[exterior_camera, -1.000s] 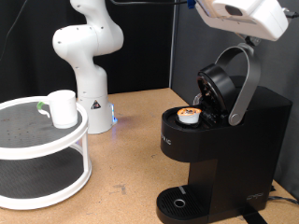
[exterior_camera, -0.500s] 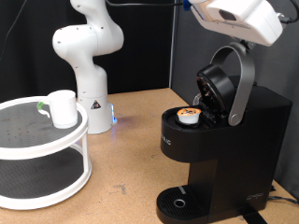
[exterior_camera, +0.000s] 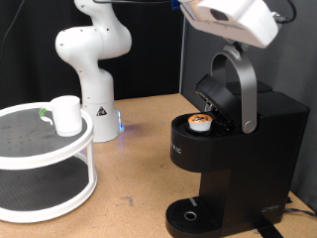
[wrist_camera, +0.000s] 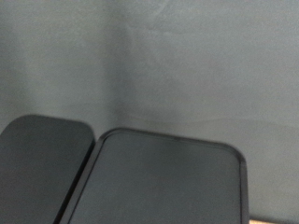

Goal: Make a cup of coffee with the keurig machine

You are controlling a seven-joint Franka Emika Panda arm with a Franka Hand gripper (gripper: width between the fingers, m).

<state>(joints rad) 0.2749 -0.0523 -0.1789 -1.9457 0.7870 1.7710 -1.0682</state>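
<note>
The black keurig machine (exterior_camera: 260,149) stands at the exterior view's right, its lid raised on the silver-grey handle (exterior_camera: 242,84). A small white pod with a tan top (exterior_camera: 201,122) sits in the open chamber. The round drip tray (exterior_camera: 188,215) is bare. My gripper's white hand (exterior_camera: 230,20) is at the top of the handle; its fingers do not show. The white mug (exterior_camera: 66,114) stands on the top tier of a round white shelf (exterior_camera: 40,151) at the left, far from the gripper. The wrist view shows only a black surface of the machine (wrist_camera: 159,182) against a grey backdrop.
The arm's white base (exterior_camera: 96,94) stands at the back behind the shelf. Brown tabletop (exterior_camera: 134,174) lies between the shelf and the machine. A black curtain hangs behind.
The hand has moved to the exterior view's left, and the lid handle has swung with it from leaning back to nearly upright, bringing the lid down towards the pod.
</note>
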